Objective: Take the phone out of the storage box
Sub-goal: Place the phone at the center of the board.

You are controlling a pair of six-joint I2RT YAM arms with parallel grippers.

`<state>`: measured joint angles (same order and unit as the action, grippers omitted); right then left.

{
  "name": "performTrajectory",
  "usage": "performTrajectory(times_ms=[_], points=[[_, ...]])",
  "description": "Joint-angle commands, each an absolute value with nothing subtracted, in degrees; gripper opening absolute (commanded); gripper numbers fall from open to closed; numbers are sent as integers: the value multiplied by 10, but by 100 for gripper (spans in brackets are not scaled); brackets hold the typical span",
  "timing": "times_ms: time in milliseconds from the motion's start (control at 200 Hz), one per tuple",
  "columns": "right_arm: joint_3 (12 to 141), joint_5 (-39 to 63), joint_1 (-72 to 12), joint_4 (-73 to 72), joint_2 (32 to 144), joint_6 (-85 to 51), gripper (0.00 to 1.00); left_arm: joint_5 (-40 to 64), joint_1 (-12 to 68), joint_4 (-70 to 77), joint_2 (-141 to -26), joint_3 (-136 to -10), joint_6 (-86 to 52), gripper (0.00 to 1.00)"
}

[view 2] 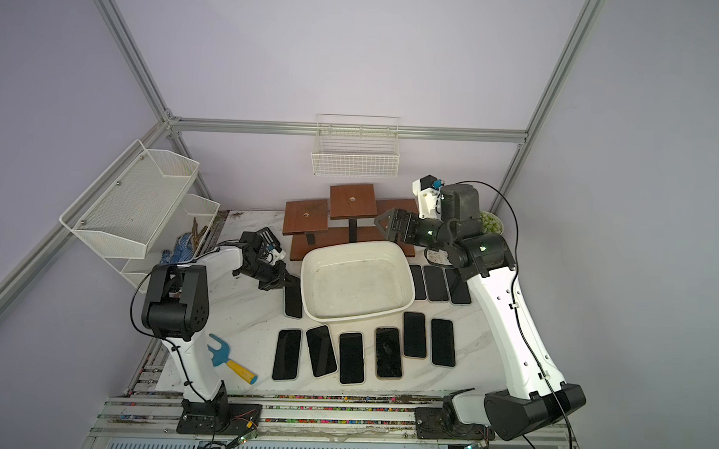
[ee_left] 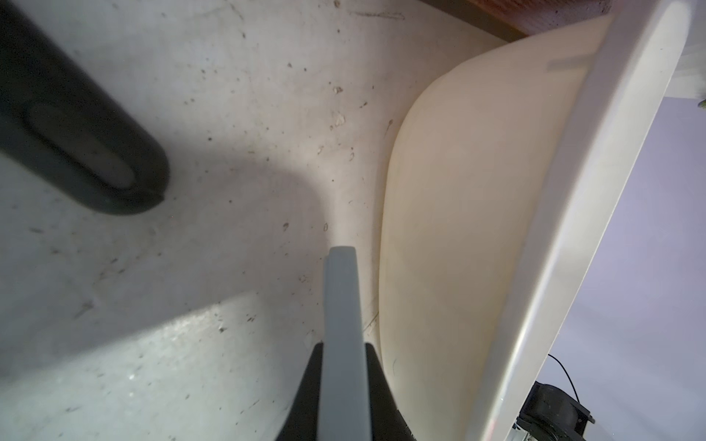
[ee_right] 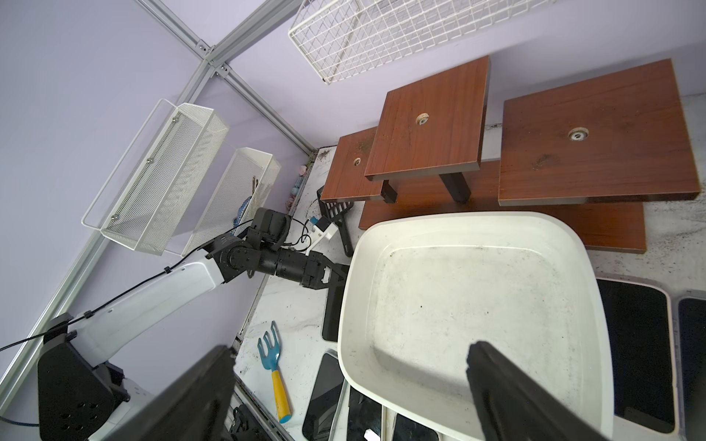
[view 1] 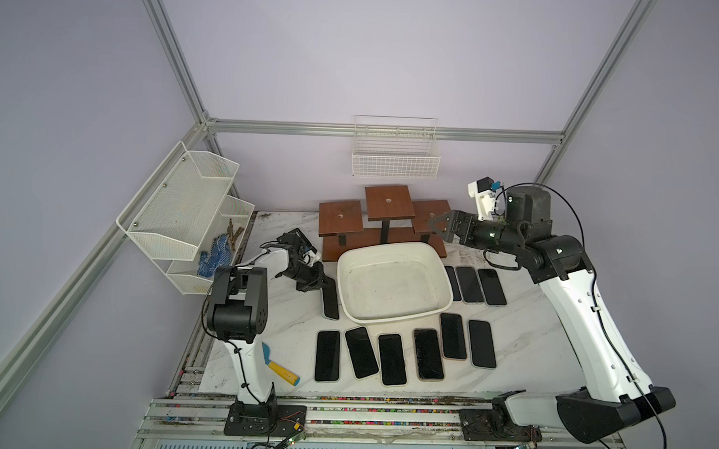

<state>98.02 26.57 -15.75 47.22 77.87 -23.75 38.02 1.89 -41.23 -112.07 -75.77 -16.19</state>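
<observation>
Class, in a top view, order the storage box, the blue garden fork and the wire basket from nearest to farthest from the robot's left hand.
1. Storage box: right beside the left hand, on its right.
2. Blue garden fork: toward the front, left side.
3. Wire basket: up on the back wall.

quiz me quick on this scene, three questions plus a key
1. True or false: the box is empty.
2. What does the left tool grip? A) nothing B) a phone C) the box rim
3. Fill in: the right tool, above the box's far corner, is ___ (open or shut).

Key: 1 true; 2 B; 3 open
</observation>
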Motion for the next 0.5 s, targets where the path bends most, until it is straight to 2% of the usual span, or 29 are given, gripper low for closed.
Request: performTrajectory(times_ms=[0,325,495], points=[[973,267,-153,454,774,-242,100,395,16,-411,-1127,-776,-138,0],[960,268,-149,440,780,-248,100,367,11,-438,-1172,-800,-125,0],[959,269,-149,434,787,-248,100,357,4,-445,-1191,-805,-125,9]])
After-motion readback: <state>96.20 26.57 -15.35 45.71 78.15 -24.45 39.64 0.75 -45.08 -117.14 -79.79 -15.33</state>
